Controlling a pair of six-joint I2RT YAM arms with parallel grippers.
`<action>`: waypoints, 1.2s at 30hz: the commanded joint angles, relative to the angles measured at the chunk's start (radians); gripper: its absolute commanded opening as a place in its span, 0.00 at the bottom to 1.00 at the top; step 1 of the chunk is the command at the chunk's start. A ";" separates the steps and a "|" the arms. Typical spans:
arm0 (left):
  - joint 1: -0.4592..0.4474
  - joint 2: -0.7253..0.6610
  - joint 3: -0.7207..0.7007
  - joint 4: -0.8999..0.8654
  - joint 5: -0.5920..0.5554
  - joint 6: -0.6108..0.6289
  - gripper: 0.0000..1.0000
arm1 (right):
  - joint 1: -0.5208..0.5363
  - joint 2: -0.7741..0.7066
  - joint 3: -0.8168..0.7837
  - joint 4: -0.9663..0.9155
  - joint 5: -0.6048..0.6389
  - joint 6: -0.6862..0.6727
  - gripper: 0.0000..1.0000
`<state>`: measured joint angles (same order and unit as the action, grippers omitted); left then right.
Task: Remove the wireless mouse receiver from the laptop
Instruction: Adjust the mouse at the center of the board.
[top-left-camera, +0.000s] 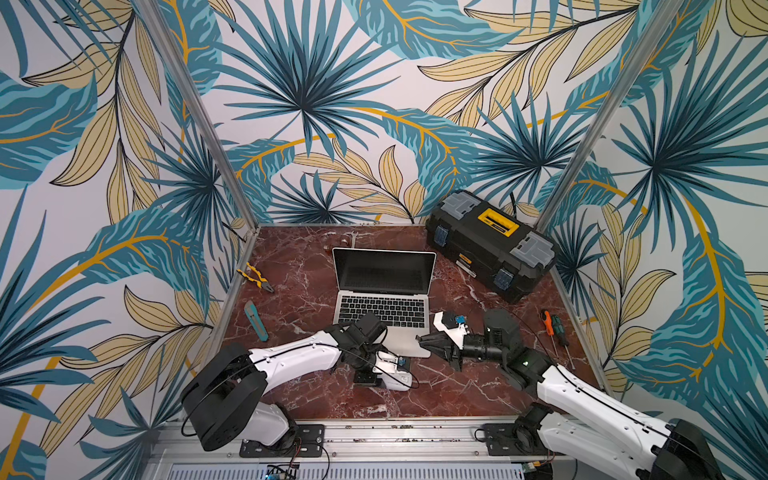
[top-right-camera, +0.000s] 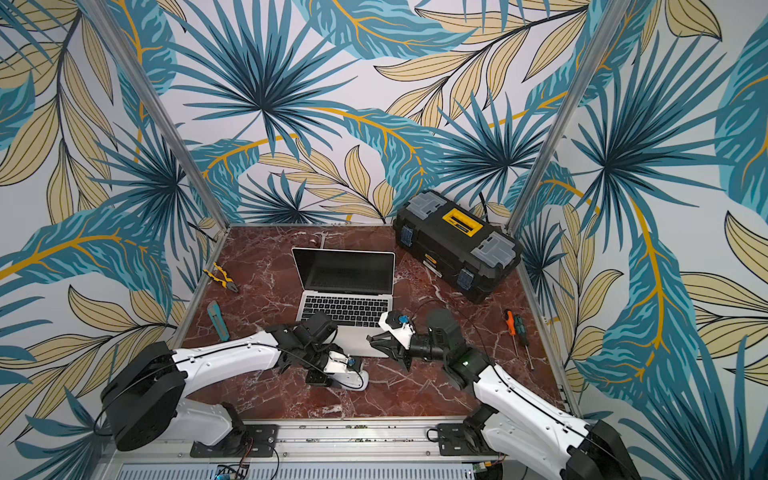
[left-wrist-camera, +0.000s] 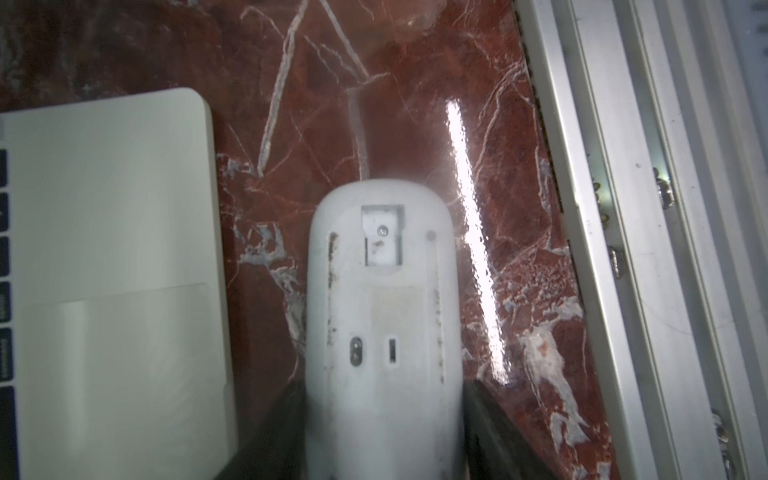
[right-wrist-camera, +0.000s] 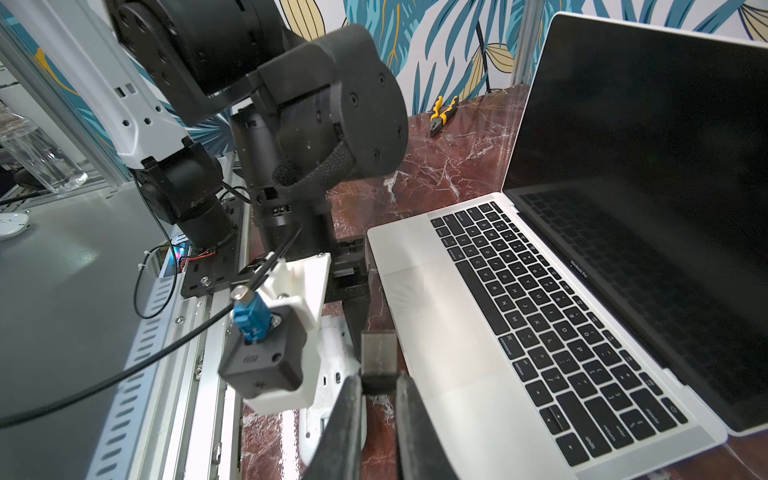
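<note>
Right fingers (right-wrist-camera: 354, 395) are pinching the receiver (right-wrist-camera: 378, 357) by its dark cap, with the metal plug sticking out bare. So it's out of the laptop (right-wrist-camera: 540, 291), hanging near the front right corner of the palm rest. Left fingers (left-wrist-camera: 278, 436) are gripping the mouse (left-wrist-camera: 382, 316) by its sides, belly up, with the empty slot (left-wrist-camera: 382, 237) showing near its far end. The mouse is sitting just in front of the laptop over the desk (top-left-camera: 457, 386). Can't tell if it's resting or lifted.

My read: the pull itself is looking done, and I'm moving into parking the receiver, probably in that slot.

Doing it well:
- I'm squeezing the cap only, not the plug.
- I'm squaring the plug to the slot before any push, then going in slow.
- The left side is holding the mouse level and dead steady.

The risk I'm seeing is a small cap in a thin grip, so a sideways nudge could twist it out.

Pose: the right arm (top-left-camera: 582, 395) is reaching in low, forearm near level, fingers pointing across at the left arm (top-left-camera: 299, 353). The left arm is stretching out from its base, wrist bending down over the desk.
</note>
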<state>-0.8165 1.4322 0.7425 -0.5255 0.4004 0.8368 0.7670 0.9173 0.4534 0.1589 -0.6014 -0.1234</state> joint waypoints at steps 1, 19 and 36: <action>-0.017 -0.012 0.060 -0.037 0.008 -0.033 0.51 | 0.005 -0.018 -0.021 -0.018 0.028 0.000 0.00; -0.157 -0.032 -0.103 0.435 -0.069 -0.370 0.55 | 0.003 -0.133 -0.003 -0.100 0.174 -0.022 0.00; -0.185 0.069 -0.238 0.700 -0.168 -0.479 0.71 | 0.003 -0.151 0.004 -0.164 0.235 -0.022 0.00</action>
<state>-1.0000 1.4902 0.5339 0.0753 0.2520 0.3904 0.7666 0.7807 0.4507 0.0154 -0.3832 -0.1421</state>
